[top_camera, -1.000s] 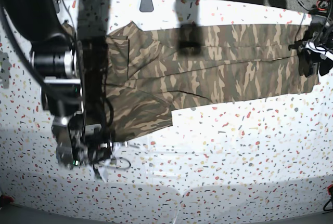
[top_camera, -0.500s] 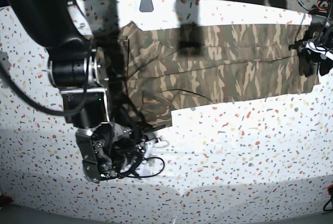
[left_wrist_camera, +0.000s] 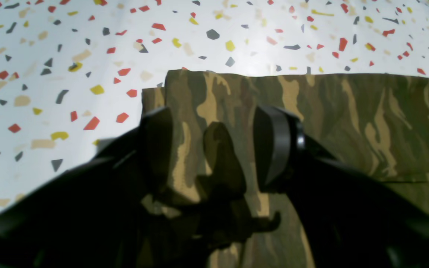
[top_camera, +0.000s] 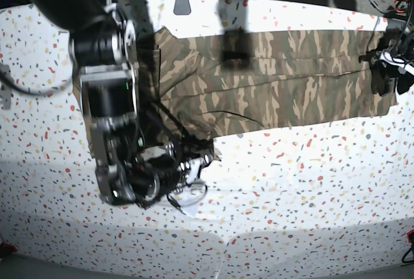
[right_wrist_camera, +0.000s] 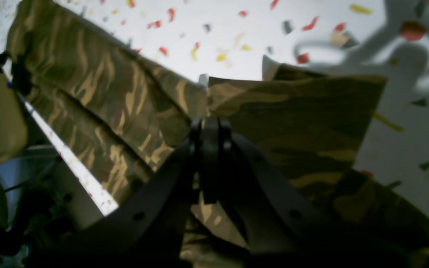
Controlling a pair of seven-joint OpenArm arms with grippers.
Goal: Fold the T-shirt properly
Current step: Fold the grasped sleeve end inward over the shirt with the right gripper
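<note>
The T-shirt [top_camera: 272, 78] is seen spread lengthwise across the far half of the speckled tabletop [top_camera: 304, 188], its camouflage cloth folded into a long band that runs from the left side of the base view to the right edge. The right claw [right_wrist_camera: 209, 128] is shown clenched on the T-shirt [right_wrist_camera: 292, 123] near a corner of the fabric, the two black fingers [right_wrist_camera: 210, 156] pressed together with cloth gathered between them and a flap of the garment lifted off the tabletop [right_wrist_camera: 237, 33]. In the base view this arm is seen at the left, bent low over the near corner of the shirt, with cables trailing beside it. The left claw [left_wrist_camera: 218, 149] is pictured at the opposite end of the garment, at the right edge of the base view [top_camera: 387, 75]; its fingers [left_wrist_camera: 274, 149] are set apart on either side of a raised fold of the T-shirt [left_wrist_camera: 367, 119], and whether the cloth is actually gripped cannot be told from the wrist view. A squared edge of the fabric is seen lying flat on the tabletop [left_wrist_camera: 69, 56] just beyond that claw.
</note>
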